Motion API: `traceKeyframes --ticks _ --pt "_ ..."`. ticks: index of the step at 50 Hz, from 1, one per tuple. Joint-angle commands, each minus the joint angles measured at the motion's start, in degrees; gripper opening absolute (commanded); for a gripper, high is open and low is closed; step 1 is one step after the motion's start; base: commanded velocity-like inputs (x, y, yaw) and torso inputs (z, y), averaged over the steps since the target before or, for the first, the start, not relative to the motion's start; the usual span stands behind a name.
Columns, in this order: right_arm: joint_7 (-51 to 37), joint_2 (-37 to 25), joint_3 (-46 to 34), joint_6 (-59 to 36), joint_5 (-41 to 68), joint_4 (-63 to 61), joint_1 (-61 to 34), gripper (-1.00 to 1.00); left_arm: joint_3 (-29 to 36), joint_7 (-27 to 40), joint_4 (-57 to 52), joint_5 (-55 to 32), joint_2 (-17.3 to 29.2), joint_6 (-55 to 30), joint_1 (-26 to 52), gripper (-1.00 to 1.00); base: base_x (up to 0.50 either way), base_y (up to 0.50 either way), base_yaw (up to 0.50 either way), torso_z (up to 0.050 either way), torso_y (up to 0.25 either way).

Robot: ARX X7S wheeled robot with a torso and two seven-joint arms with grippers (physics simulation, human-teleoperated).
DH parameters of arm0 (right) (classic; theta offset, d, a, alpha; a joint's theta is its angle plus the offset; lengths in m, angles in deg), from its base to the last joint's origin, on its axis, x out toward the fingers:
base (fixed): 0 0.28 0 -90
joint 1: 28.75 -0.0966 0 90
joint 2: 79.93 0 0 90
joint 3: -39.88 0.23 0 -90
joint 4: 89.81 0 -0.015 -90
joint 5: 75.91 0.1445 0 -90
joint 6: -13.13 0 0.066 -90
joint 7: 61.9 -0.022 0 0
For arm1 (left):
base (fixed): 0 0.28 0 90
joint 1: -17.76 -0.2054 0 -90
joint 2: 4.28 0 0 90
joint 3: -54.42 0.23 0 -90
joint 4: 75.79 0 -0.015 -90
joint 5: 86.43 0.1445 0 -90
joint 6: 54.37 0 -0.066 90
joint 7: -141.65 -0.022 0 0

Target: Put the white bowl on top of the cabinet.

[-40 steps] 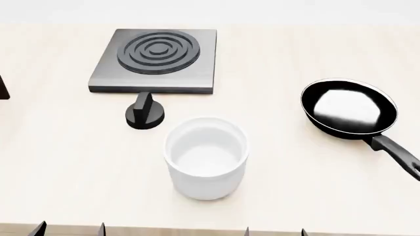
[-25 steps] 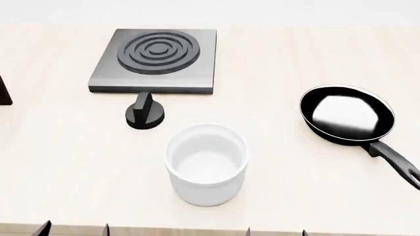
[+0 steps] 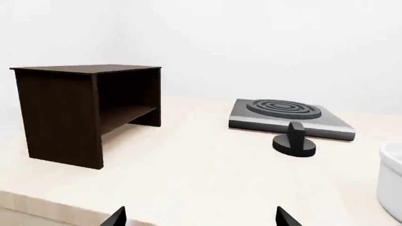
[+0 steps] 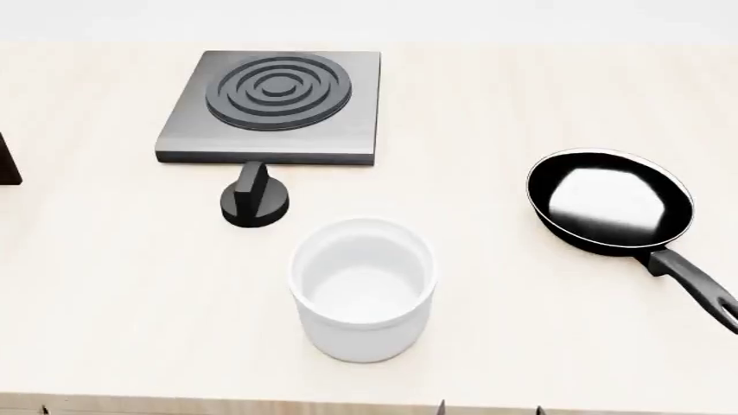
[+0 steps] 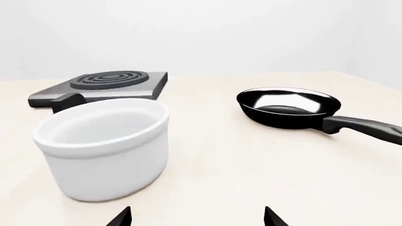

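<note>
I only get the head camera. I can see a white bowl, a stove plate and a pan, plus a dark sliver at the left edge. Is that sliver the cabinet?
Observer: Yes. The left wrist view shows the whole cabinet: dark wood, open at the front, with an inner shelf.
Visitor: Is anything standing on top of it?
Observer: Nothing shows on its flat top in that view.
Visitor: Is the robot holding the bowl?
Observer: No. In the right wrist view the white bowl stands on the table just ahead of the right gripper, whose fingertips are spread wide apart.
</note>
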Motion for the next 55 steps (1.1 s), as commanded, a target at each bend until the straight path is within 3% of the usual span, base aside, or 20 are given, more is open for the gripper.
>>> traceKeyframes --ticks 1,2,3,13,28,41,49,51,55 --pt "-1.09 -0.70 -0.67 -0.16 1.30 0.00 -0.20 1.00 -10.84 4.75 -2.46 -5.99 0.86 7.85 -8.19 1.00 0.00 0.00 0.00 0.000 0.000" --pt "-1.70 -0.53 -0.86 -0.43 0.84 0.74 -0.68 1.00 -19.43 12.43 -3.76 -12.67 -3.29 13.67 -13.27 1.00 0.00 0.00 0.00 0.000 0.000" --pt "-1.77 -0.58 -0.92 -0.43 0.93 0.75 -0.69 1.00 -23.65 12.46 -3.74 -13.02 -3.23 13.80 -13.38 1.00 0.00 0.00 0.00 0.000 0.000" --pt "-2.49 -1.06 -1.39 -0.54 1.63 0.69 -0.73 1.00 -23.62 14.07 -2.90 -13.96 -2.85 14.47 -13.70 1.00 0.00 0.00 0.00 0.000 0.000" --pt "-3.76 -1.85 -2.20 -0.23 2.92 0.60 -0.81 1.00 -31.16 21.33 -3.00 -22.40 -5.32 20.24 -18.41 1.00 0.00 0.00 0.00 0.000 0.000" --pt "-5.84 -2.26 -2.53 -1.10 3.30 0.38 -1.07 1.00 -30.39 25.22 -2.29 -24.01 -4.10 23.13 -21.09 1.00 0.00 0.00 0.00 0.000 0.000" --pt "-13.71 -1.65 -2.02 -14.10 1.11 -0.15 -4.25 1.00 -29.40 25.73 -1.65 -24.26 -3.44 23.68 -21.13 1.00 0.00 0.00 0.00 0.000 0.000" --pt "-16.40 -1.23 -2.36 -21.87 0.10 -2.86 -5.83 1.00 -29.21 25.87 -1.67 -24.31 -3.29 23.72 -21.23 1.00 0.00 0.00 0.00 0.000 0.000" --pt "-16.97 -2.45 -3.52 -25.85 -0.70 -10.48 -5.33 1.00 -28.84 25.85 -1.19 -24.74 -3.10 24.12 -21.14 1.00 0.00 0.00 0.00 0.000 0.000"
